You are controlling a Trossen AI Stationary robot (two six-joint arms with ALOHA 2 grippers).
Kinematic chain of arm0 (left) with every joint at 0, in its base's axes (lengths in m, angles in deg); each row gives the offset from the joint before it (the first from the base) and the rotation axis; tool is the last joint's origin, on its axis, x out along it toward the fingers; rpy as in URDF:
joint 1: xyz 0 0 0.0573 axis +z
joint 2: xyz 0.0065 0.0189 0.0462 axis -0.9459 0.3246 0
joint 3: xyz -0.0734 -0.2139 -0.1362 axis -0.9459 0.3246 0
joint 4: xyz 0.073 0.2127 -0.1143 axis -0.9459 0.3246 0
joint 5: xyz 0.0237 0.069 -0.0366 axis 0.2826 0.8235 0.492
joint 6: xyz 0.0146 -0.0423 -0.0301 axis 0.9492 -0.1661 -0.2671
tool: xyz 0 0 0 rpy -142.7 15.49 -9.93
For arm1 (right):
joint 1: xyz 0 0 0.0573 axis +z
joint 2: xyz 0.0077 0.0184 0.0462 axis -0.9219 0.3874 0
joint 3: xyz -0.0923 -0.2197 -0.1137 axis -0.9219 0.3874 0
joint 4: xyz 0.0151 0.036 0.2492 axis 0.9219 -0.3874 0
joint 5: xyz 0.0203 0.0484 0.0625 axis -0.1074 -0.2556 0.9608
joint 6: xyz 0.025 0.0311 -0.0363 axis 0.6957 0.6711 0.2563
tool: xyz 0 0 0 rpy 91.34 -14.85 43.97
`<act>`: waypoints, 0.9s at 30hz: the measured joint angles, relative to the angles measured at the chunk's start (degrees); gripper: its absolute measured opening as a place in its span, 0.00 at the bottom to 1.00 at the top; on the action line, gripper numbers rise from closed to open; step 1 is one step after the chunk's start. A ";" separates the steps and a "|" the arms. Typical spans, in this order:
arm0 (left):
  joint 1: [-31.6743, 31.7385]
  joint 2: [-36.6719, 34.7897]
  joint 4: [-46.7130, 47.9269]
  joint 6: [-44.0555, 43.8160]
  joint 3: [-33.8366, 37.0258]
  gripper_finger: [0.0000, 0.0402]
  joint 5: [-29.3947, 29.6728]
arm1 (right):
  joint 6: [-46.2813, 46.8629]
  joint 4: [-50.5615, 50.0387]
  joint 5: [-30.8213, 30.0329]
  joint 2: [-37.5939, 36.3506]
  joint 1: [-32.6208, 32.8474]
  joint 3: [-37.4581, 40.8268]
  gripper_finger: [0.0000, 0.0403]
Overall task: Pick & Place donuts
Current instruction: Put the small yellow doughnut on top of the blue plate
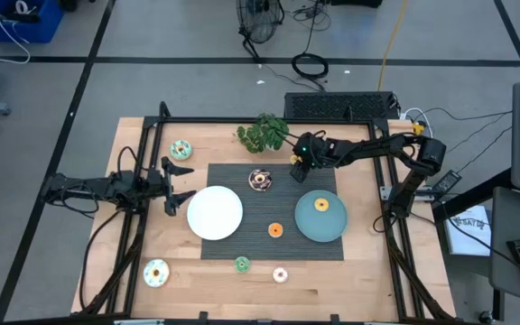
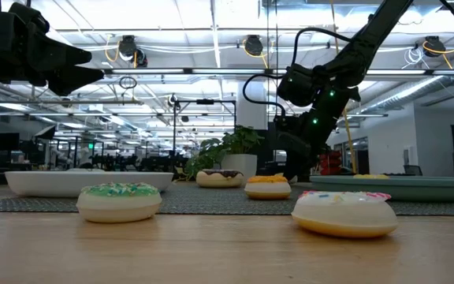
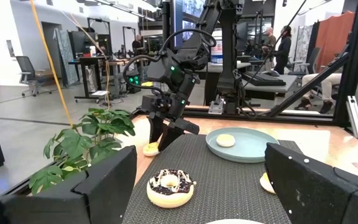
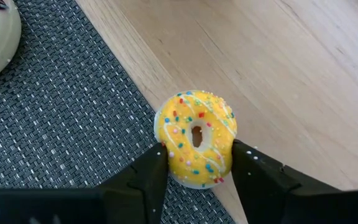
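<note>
Your right gripper [image 4: 196, 163] is down at the far edge of the dark mat [image 1: 233, 176], and its two fingers [image 4: 143, 177] press against either side of a yellow donut [image 4: 196, 146]. The donut lies flat, icing and hole facing up, half on the mat's edge and half on the bare wooden table [image 4: 291, 74]. Being a ring, it has no long axis to line up with. From the high view you see the right arm reaching in from the right side, bent at the elbow, wrist angled steeply down just beside the leafy plant [image 1: 263, 133]. In the left wrist view the same fingers point down at the donut [image 3: 151, 149].

Your left gripper [image 1: 175, 183] waits at the left of the table, fingers spread apart, near the white plate [image 1: 215, 213].

Another yellow donut sits on the teal plate [image 1: 332, 226]. A chocolate donut [image 1: 260, 180] and an orange donut [image 1: 275, 230] lie flat on the mat.
</note>
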 joint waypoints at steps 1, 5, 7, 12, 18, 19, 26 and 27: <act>0.00 0.00 0.00 0.01 0.00 0.87 0.01 | 0.00 0.00 0.00 0.00 0.00 0.00 0.39; 0.00 -0.01 0.00 0.01 0.00 0.87 0.02 | 0.00 0.00 0.00 0.00 0.00 0.00 0.39; 0.00 0.00 0.00 0.01 0.00 0.87 0.02 | 0.00 0.00 0.00 0.00 0.00 0.00 0.39; 0.00 -0.01 0.00 0.01 0.00 0.87 0.01 | 0.02 0.00 0.74 0.00 0.02 0.00 0.39; 0.00 -0.02 0.00 0.00 0.00 0.87 0.00 | 2.01 0.73 7.30 -0.02 0.02 0.00 0.39; 0.00 -0.01 0.00 0.01 0.00 0.87 0.01 | 2.79 0.98 8.29 -0.02 0.02 0.00 0.39; 0.00 -0.02 0.00 0.01 0.00 0.87 0.01 | 4.76 3.65 14.79 -0.02 0.13 0.02 0.39; 0.00 -0.01 0.00 0.01 0.00 0.87 0.00 | 4.77 3.78 14.97 -0.02 0.27 0.02 0.39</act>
